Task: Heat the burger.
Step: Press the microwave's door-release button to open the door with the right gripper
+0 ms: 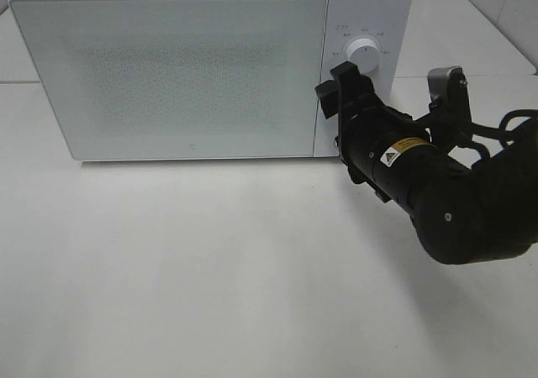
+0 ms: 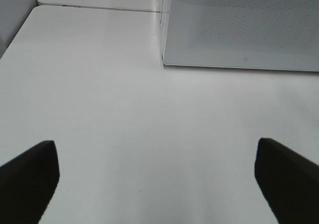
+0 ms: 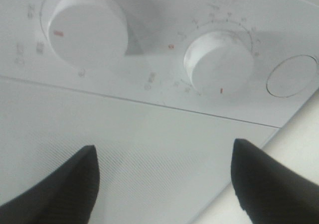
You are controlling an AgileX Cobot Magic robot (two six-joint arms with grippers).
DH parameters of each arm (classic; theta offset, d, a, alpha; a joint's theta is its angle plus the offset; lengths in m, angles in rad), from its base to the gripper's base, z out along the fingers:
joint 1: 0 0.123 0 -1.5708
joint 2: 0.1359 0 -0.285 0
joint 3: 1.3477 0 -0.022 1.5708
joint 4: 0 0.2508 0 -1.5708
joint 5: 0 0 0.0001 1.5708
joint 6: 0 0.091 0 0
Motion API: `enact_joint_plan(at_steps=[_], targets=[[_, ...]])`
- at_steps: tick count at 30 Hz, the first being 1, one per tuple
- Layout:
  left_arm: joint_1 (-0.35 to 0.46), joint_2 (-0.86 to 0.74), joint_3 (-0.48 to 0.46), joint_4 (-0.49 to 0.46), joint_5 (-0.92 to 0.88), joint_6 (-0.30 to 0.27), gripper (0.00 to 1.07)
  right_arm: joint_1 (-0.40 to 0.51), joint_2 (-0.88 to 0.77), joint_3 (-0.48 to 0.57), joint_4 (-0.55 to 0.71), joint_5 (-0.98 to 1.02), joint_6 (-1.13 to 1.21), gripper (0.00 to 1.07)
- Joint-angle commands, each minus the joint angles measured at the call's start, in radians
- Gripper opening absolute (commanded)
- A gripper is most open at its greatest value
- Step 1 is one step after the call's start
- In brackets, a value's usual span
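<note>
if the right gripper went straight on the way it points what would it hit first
Most likely the microwave door, near its edge beside the control panel. The right gripper is open and nothing shows between it and the door, though the gap is hard to judge.

White, smooth, mostly matt surfaces.
Microwave casing and knobs look matt plastic; its door finely speckled; table smooth, matt.

White microwave, its door pale grey with a fine dotted mesh pattern. White knob and second knob, each with a small red mark. White table. Black right gripper and black right arm with a yellow-and-white label.
</note>
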Motion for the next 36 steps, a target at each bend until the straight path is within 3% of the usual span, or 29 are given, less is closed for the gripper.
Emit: enact_joint_plan(at_steps=[1,5,7,8,10,13,15,19,24,27,29,32,36], targets=[[0.004,-0.020,0.001,-0.005,-0.011,0.001,1.00,-0.008,-0.094,0.012,-0.018,0.201,-0.278,0.73],[0.004,-0.020,0.001,-0.005,-0.011,0.001,1.00,-0.008,-0.147,0.012,0.030,0.343,-0.508,0.73],[0.004,-0.020,0.001,-0.005,-0.011,0.001,1.00,-0.014,-0.190,0.012,0.101,0.484,-0.773,0.73],[0.004,-0.020,0.001,-0.005,-0.011,0.001,1.00,-0.014,-0.190,0.012,0.101,0.484,-0.773,0.73],[0.004,-0.020,0.001,-0.005,-0.011,0.001,1.00,-0.066,-0.236,0.012,0.153,0.689,-1.095,0.73],[0.004,-0.020,0.001,-0.005,-0.011,0.001,1.00,-0.079,-0.248,0.012,0.159,0.740,-1.146,0.73],[0.004,-0.020,0.001,-0.005,-0.011,0.001,1.00,-0.125,-0.289,0.012,0.178,0.877,-1.271,0.73],[0.004,-0.020,0.001,-0.005,-0.011,0.001,1.00,-0.172,-0.344,0.012,0.172,1.004,-1.325,0.73],[0.004,-0.020,0.001,-0.005,-0.011,0.001,1.00,-0.241,-0.508,0.012,0.028,1.286,-1.324,0.73],[0.004,-0.020,0.001,-0.005,-0.011,0.001,1.00,-0.241,-0.534,0.012,-0.009,1.331,-1.309,0.73],[0.004,-0.020,0.001,-0.005,-0.011,0.001,1.00,-0.241,-0.639,0.012,-0.147,1.474,-1.204,0.73],[0.004,-0.020,0.001,-0.005,-0.011,0.001,1.00,-0.241,-0.671,0.012,-0.174,1.505,-1.164,0.73],[0.004,-0.020,0.001,-0.005,-0.011,0.001,1.00,-0.241,-0.837,0.012,-0.275,1.675,-1.059,0.73]])
